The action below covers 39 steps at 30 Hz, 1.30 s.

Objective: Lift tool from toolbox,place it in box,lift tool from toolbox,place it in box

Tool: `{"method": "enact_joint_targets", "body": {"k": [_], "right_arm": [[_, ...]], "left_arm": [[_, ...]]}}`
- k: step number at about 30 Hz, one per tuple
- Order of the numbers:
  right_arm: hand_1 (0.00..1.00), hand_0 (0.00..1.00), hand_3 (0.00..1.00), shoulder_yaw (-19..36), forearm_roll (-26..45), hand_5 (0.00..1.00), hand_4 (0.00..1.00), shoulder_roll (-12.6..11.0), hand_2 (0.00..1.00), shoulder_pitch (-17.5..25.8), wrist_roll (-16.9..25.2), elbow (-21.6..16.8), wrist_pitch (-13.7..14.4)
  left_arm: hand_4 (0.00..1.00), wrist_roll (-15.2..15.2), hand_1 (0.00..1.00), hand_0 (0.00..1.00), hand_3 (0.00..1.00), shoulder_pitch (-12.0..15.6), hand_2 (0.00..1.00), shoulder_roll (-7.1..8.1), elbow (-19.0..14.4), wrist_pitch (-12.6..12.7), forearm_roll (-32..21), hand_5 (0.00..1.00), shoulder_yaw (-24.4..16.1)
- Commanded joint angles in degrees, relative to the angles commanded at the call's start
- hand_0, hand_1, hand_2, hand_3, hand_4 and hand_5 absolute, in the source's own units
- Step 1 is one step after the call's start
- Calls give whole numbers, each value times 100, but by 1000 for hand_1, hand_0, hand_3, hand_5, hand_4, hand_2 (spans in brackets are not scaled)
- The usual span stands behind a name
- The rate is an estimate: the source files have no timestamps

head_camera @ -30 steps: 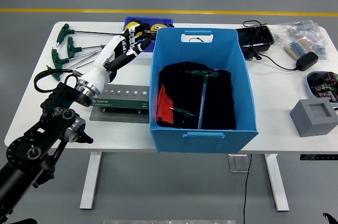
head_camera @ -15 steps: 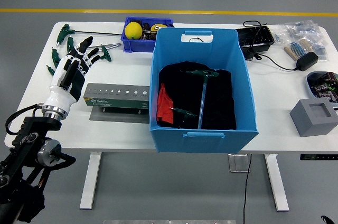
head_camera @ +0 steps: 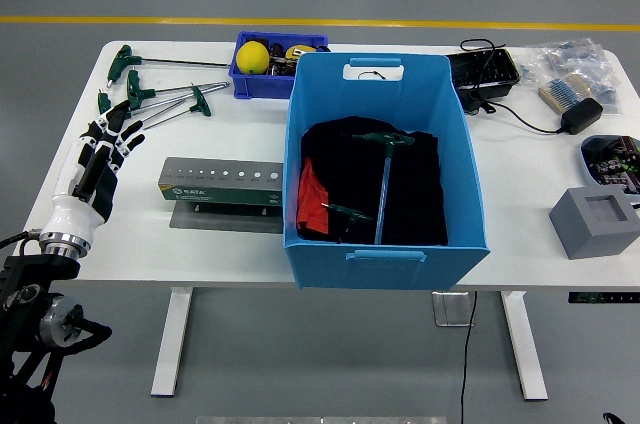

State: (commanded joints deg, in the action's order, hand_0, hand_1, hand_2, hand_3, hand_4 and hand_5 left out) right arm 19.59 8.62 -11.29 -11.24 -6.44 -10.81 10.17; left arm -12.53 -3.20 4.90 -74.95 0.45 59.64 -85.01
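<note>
Left hand hangs over the middle of the bench's left side, fingers extended and slightly spread, holding nothing. The right hand does not appear.

Beside the hand, toward the centre, a grey-green SATA tool holder lies flat on its plate, slots facing up. To its right stands the large blue box; inside, on black and red cloth, lie two green-handled T-handle wrenches, one long and upright in the picture, one shorter near the red cloth. A grey foam block sits near the right edge.

Farther back on the left, several more green T-handle wrenches lie loose on the bench, just beyond the fingertips. Behind the box, a small blue bin holds a yellow ball. A black tray, cable and power adapter occupy the far right.
</note>
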Motion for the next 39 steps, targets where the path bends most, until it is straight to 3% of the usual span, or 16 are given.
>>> {"method": "enact_joint_targets", "body": {"k": [3, 4, 39], "right_arm": [[656, 677, 557, -53, 87, 667, 776, -1, 707, -9, 15, -1, -5], [655, 677, 558, -78, 128, 667, 776, -2, 707, -14, 23, 1, -8], [656, 679, 556, -147, 217, 666, 776, -18, 708, -67, 48, 13, -11]], "left_arm": [[915, -55, 990, 955, 891, -7, 998, 0, 14, 27, 18, 705, -5], [937, -77, 998, 998, 998, -12, 998, -5, 21, 41, 12, 775, -8], [946, -236, 998, 984, 998, -64, 998, -48, 148, 56, -306, 850, -87]]}}
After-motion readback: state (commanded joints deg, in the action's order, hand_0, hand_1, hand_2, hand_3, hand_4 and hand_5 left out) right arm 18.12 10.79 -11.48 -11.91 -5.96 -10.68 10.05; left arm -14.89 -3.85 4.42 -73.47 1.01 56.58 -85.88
